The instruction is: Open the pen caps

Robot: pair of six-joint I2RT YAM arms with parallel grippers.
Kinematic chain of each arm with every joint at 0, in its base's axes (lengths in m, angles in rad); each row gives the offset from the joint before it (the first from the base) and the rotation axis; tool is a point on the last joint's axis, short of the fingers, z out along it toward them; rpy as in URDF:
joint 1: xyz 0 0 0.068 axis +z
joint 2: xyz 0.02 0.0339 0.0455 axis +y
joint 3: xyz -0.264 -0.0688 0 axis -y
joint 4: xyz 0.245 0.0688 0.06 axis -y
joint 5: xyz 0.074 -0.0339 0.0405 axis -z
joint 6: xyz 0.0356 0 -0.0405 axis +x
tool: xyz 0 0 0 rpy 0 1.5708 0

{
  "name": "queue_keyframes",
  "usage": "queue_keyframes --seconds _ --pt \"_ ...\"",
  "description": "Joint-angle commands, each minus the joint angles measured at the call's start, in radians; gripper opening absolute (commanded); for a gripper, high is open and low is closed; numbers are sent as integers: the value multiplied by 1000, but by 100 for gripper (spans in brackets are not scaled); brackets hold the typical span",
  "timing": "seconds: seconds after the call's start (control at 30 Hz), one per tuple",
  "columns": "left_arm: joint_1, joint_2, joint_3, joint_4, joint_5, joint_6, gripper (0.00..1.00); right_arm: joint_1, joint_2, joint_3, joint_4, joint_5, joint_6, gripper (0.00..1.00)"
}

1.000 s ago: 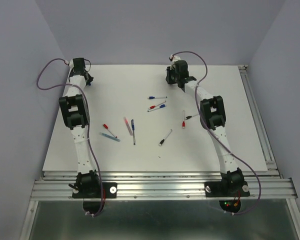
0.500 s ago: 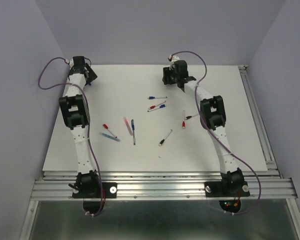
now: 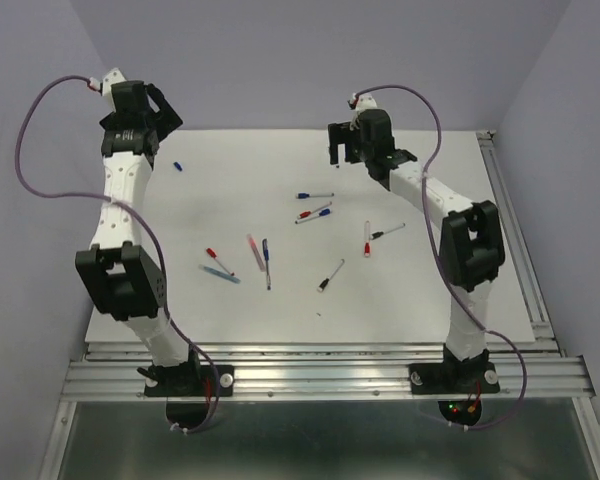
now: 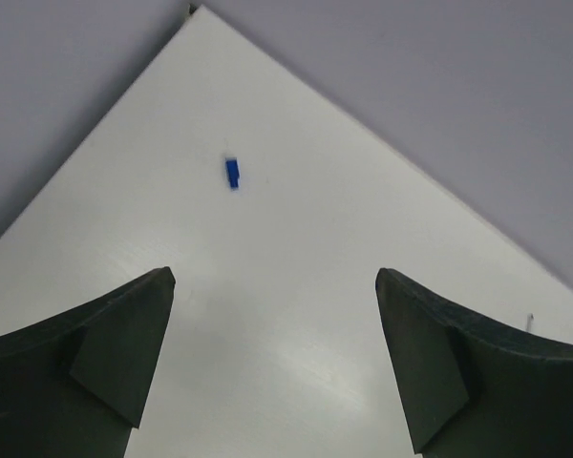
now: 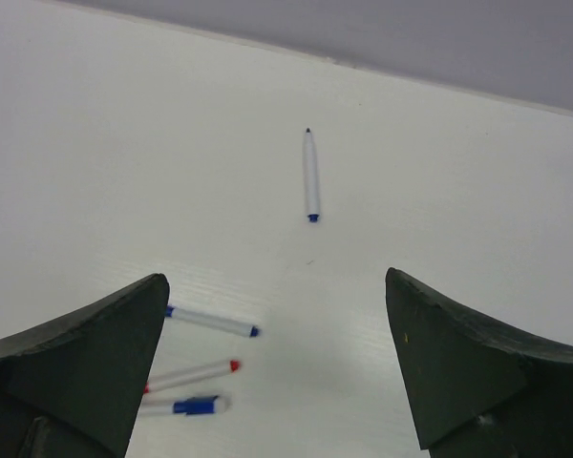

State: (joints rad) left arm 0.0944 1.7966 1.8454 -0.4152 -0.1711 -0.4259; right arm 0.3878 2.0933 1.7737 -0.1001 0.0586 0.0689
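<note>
Even, bright light leaves soft glare on the white table, with faint shadows.

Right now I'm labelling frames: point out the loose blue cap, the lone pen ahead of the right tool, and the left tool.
loose blue cap [image 4: 232,173], left wrist view, middle of the cap.
lone pen [image 5: 311,176], right wrist view, middle of its white barrel.
left tool [image 4: 274,279], left wrist view, midway between its open fingertips.
</note>
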Motion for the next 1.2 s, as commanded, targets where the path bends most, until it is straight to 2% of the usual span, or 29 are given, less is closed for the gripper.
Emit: queue_keyframes --seconds 0.0,0.03,0.07,0.13,0.23,0.37,0.4,0.5,0.7,0.83,1.0,1.1,1.13,1.17 --pt "-91 -198 -324 41 -25 -71 99 126 -322 -276 155 196 58 100" --pt "-131 -238 -384 55 -21 -86 99 164 -376 -343 160 214 90 100" --pt "-152 -303 -491 84 5 -97 99 180 -428 -479 163 240 162 100" --pt "-203 -385 -586 101 13 -138 99 227 -586 -593 152 245 239 100" --pt "-251 -480 -791 111 -25 -195 99 279 -781 -895 152 277 363 100" --pt "-344 -569 -978 211 -11 -246 99 295 -965 -1136 189 265 518 100" --pt "-357 -574 -1000 231 -10 -254 99 298 -995 -1137 203 261 537 100" --pt "-384 -545 -1026 254 -4 -270 99 304 -1082 -1276 265 233 594 100" --pt "-397 -435 -982 265 -27 -298 98 306 -1127 -1306 260 234 605 100" --pt "-410 -347 -945 265 -15 -306 85 306 -1128 -1301 247 245 615 100" --pt "-452 -249 -879 250 -47 -312 75 306 -1133 -1306 254 247 640 100" --pt "-459 -198 -847 220 -68 -317 66 304 -1128 -1304 249 244 641 100" --pt "-463 -188 -841 211 -77 -321 58 306 -1127 -1303 243 250 649 100" --pt "-466 -168 -838 198 -83 -324 57 306 -1125 -1301 238 257 658 100"
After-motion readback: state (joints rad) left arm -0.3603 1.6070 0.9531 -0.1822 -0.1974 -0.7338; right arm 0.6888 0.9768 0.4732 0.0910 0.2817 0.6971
